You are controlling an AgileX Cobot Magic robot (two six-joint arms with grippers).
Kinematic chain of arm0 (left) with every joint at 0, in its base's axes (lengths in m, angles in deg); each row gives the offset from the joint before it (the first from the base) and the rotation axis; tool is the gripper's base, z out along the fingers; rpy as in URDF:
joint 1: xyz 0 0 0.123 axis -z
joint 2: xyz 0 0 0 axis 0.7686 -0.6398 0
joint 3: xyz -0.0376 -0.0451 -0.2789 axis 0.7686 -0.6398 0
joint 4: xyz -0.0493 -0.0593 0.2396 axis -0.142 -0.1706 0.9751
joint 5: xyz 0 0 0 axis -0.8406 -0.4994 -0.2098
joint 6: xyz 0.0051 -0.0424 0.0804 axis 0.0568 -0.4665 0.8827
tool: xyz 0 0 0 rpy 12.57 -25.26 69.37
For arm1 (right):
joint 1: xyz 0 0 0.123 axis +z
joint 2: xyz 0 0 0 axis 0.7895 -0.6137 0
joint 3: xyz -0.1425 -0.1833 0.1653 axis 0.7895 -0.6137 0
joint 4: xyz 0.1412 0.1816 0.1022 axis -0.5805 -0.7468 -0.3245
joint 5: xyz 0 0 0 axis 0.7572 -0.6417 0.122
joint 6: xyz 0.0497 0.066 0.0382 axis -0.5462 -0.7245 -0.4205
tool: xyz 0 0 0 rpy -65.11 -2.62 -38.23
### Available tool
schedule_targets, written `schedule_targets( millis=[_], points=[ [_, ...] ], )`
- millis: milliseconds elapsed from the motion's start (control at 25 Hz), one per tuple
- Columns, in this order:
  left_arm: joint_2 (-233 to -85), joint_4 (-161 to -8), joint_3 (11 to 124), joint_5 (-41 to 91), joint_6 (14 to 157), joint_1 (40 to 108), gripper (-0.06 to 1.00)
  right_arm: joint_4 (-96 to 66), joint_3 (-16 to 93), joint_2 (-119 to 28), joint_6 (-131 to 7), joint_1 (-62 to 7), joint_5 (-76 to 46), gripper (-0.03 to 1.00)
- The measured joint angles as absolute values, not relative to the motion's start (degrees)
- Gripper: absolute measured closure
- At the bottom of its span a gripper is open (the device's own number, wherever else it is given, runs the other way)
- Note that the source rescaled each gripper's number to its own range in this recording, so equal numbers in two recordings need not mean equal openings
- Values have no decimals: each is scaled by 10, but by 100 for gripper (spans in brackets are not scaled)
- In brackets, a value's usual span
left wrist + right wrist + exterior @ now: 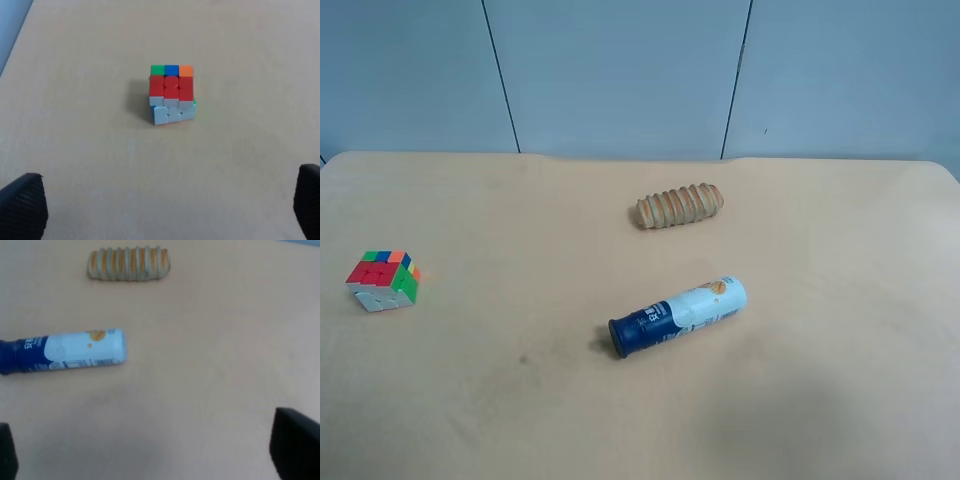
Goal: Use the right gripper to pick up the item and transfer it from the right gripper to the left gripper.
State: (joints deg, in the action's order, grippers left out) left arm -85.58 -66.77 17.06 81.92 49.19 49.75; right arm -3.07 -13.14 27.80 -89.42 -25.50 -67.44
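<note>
The puzzle cube [382, 281] sits on the tan table at the exterior high view's left; it also shows in the left wrist view [172, 94], mostly red on top with a white side, standing free. No arm shows in the exterior high view. My left gripper [165, 210] is open, its black fingertips [22, 205] at the frame's two lower corners, well short of the cube. My right gripper [150, 452] is open and empty over bare table, its fingertips [295, 445] wide apart. The cube is out of the right wrist view.
A blue-and-white tube [677, 316] lies on its side mid-table, also in the right wrist view [62, 352]. A ridged tan bread-like roll [680, 205] lies behind it, also in the right wrist view [129, 263]. A grey-blue wall panel [620, 75] stands behind the table's far edge.
</note>
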Motion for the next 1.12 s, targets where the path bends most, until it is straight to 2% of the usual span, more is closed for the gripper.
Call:
schedule_targets(
  millis=[120,320,480,1120],
  points=[
    [-856,-668,171,818,491,497,-6,-31,-131,278,-894,-302,-674,-3],
    [-856,-668,171,818,491,497,-6,-31,-131,278,-894,-445,-674,-3],
    [-856,-668,171,818,490,497,-6,-31,-131,278,-894,-511,-674,-3],
    [-856,-668,171,818,490,497,-6,-31,-131,278,-894,-520,-674,-3]
  ],
)
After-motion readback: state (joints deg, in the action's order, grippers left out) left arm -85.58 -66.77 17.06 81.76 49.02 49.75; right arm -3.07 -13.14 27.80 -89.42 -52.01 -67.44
